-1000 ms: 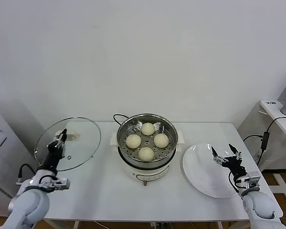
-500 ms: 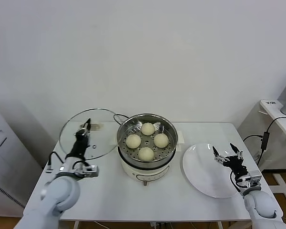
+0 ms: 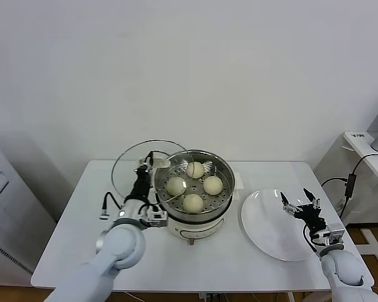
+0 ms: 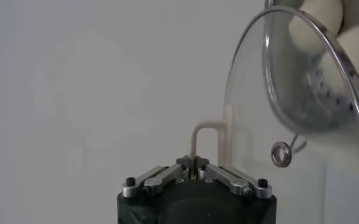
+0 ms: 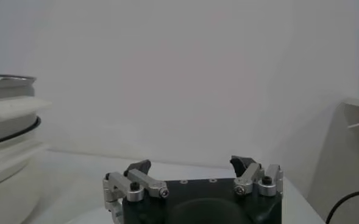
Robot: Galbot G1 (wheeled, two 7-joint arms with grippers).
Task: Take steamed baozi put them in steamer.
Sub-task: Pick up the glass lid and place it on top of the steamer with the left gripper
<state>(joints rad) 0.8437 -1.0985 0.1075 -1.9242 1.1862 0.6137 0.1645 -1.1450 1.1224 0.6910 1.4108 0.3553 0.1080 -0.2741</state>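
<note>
On the desk [image 3: 69, 245] I see the steamer [image 3: 194, 190] at centre, cord trailing behind it. White plate [image 3: 271, 225] sits just right of the steamer, bare. Glass lid [image 3: 133, 165] is held tilted in the air at the steamer's left rim, overlapping the pot edge; from the left wrist view its cream handle [image 4: 207, 141] is pinched in the closed jaws of my left gripper [image 3: 143, 175]. All four steamed baozi [image 3: 193, 202] rest on the perforated tray inside the steamer, spaced in a diamond, near but not touching. Right gripper [image 3: 300, 207] hovers over the plate's right side, well apart from the steamer, jaws spread and holding nothing.
</note>
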